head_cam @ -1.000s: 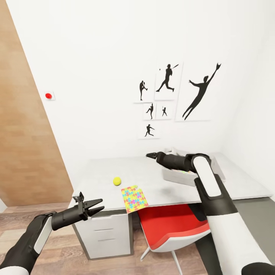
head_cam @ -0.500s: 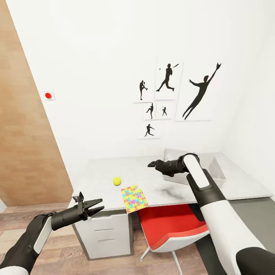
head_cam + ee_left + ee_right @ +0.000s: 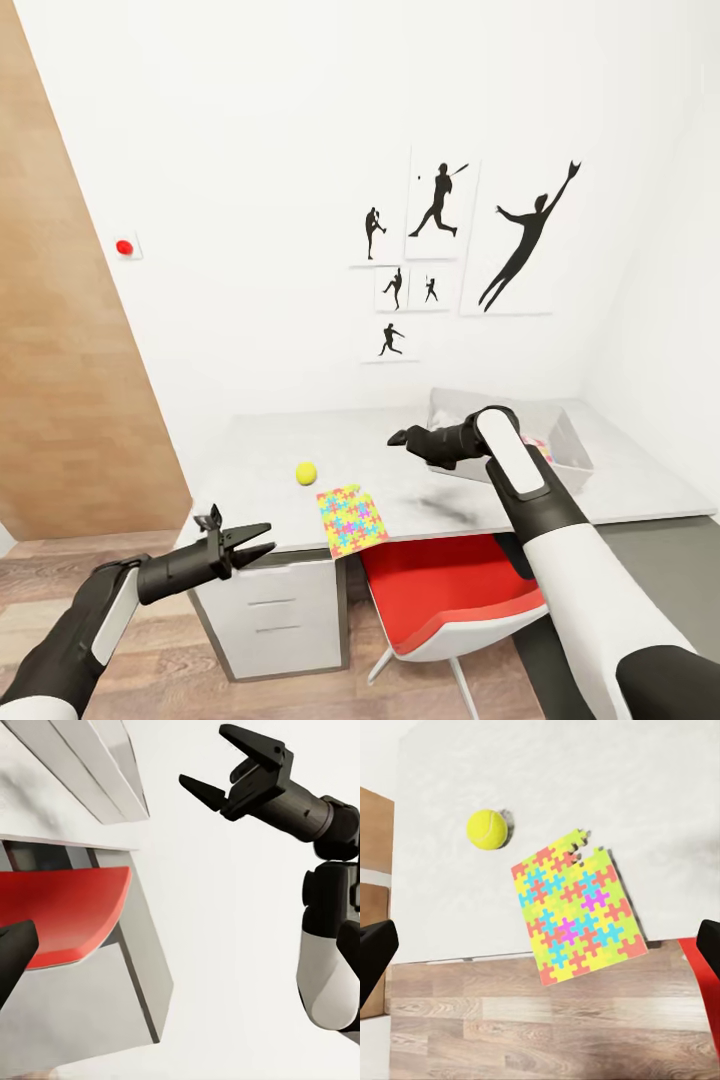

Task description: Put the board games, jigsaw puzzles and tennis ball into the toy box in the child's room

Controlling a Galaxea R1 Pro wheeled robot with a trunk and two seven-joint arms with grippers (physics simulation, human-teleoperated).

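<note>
One tennis ball (image 3: 306,473), one jigsaw puzzle (image 3: 350,520), one toy box (image 3: 570,447), one red chair (image 3: 450,592), perhaps six wall pictures (image 3: 515,240).

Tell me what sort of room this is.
Probably a child's room or study corner: a desk with a tennis ball and jigsaw puzzle, sports silhouettes on the wall, and a red chair.

Your tennis ball (image 3: 306,473) sits yellow-green on the pale grey table (image 3: 260,450), just beside a multicoloured jigsaw puzzle (image 3: 351,520) lying flat and overhanging the front edge. The grey toy box (image 3: 572,450) rests farther right, something colourful inside.
</note>
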